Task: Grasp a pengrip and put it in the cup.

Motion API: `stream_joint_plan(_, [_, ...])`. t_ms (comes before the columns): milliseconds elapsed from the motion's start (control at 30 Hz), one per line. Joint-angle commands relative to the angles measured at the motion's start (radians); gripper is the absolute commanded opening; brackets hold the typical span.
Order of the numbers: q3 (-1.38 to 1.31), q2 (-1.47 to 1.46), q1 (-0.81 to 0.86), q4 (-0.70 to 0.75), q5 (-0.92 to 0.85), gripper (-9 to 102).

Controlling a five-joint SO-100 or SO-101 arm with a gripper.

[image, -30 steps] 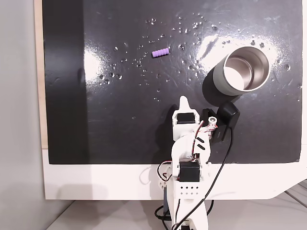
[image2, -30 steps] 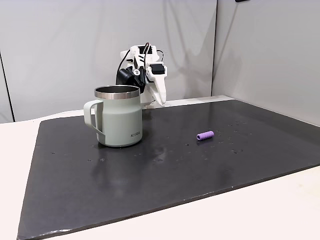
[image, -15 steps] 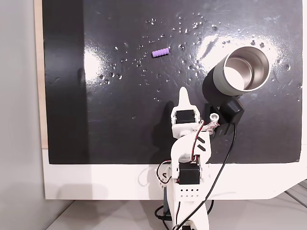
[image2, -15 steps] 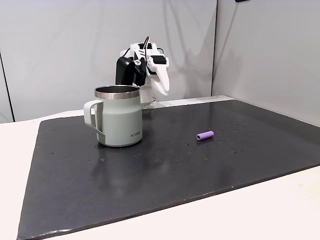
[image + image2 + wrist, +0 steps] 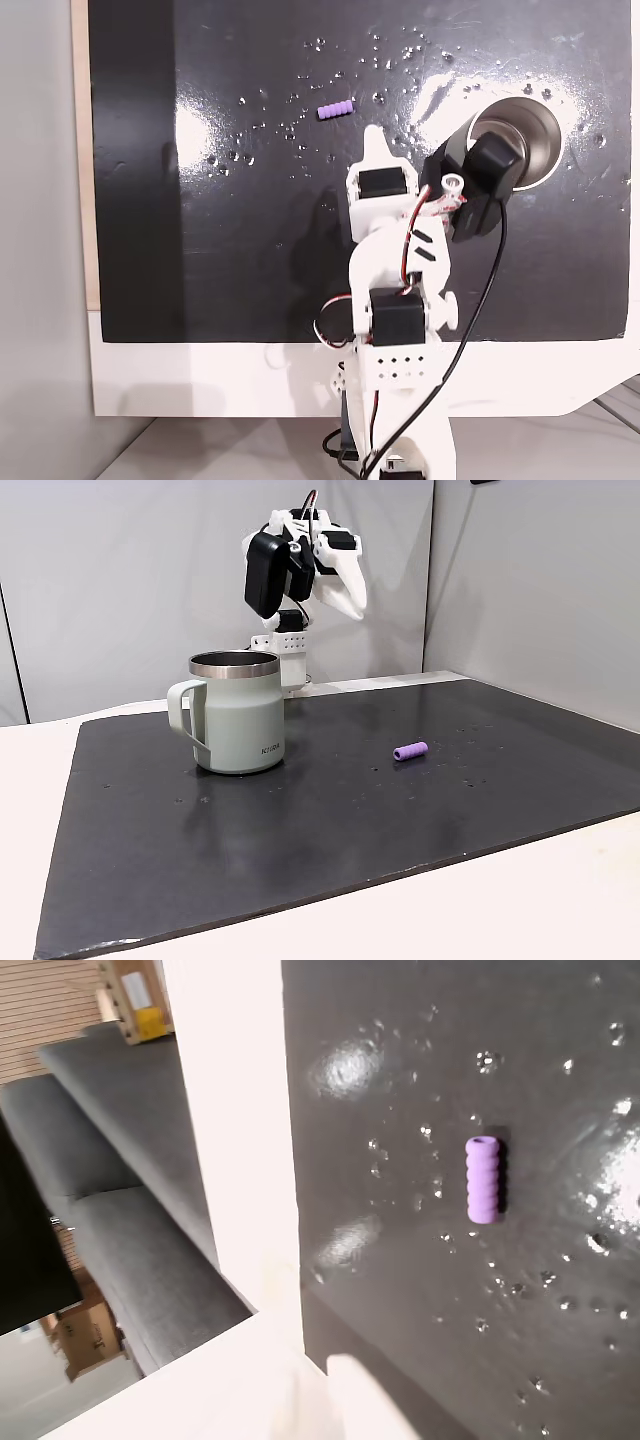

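The white plastic two-finger gripper is hanging high above the mat with its pointed fingers angled down, and nothing is sitting between them; whether the jaws are parted or closed I cannot tell from these views. In a fixed view from above, its tip is pointing toward the tiny purple ribbed pengrip, which is lying on its side well apart from the round steel cup, on the side away from the cup's handle. In the wrist view the pengrip is showing as a short, soft-looking cylinder with rounded ridges and a hollow end.

The reach appears to be the step in hand: no grasp is made yet. The next move is likely calling for the arm to descend over the pengrip with the fingers straddling its short width.

The cup is standing upright, pale grey outside, mirror-bright inside. The glossy black mat is carrying glare patches and scattered bright specks, possibly droplets.
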Motion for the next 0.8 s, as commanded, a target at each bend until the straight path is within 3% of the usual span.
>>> stream_joint_plan(0, [-0.288, -0.199, -0.008, 0.115, 0.026, 0])
stream_joint_plan(133, [-0.509, -0.402, -0.017, 0.261, 0.072, 0])
stream_joint_plan(367, [-0.712, -0.592, -0.095, 0.382, 0.018, 0])
stream_joint_plan(767, [-1.069, -0.948, -0.120, 0.601, 0.094, 0])
